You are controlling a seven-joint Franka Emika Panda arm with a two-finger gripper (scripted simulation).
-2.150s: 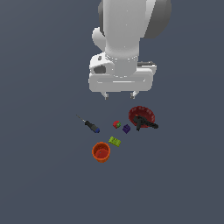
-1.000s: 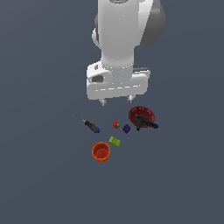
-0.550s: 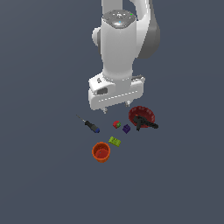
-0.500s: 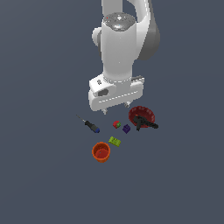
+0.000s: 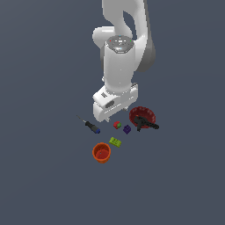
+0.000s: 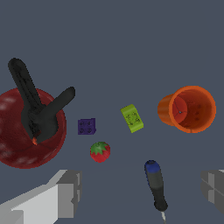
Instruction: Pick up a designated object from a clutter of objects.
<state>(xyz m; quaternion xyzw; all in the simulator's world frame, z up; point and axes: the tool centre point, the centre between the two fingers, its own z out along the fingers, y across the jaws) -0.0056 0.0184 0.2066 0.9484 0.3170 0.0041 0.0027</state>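
1. Gripper (image 6: 140, 192): the fingers (image 6: 65, 194) are spread wide and hold nothing; in the wrist view the two pads sit well apart with the screwdriver between them. In the exterior view the gripper (image 5: 115, 115) hangs well above the clutter, still short of the small items.
2. Strawberry (image 6: 100, 151) (image 5: 117, 125): small rounded red piece with a green top, resting on the desk (image 5: 44, 176), untouched, below the gripper's fingers in the exterior view.
3. Purple cube (image 6: 86, 126) (image 5: 127, 129): studded, near the strawberry but apart from it.
4. Blue-handled screwdriver (image 6: 155, 189) (image 5: 91, 126): lying flat; in the wrist view its handle shows between the two fingers.
5. Lime-green brick (image 6: 132, 118) (image 5: 116, 142): flat on the desk, between the purple cube and the orange cup.
6. Orange cup (image 6: 188, 109) (image 5: 101, 152): mouth open to the wrist camera, well apart from the strawberry and the purple cube.
7. Dark red bowl (image 6: 26, 131) (image 5: 143, 116): at the exterior view's right of the cluster, with the black drill-like tool (image 6: 37, 109) (image 5: 145, 124) lying across it.
8. Open room: bare grey desk surrounds the cluster on every side.
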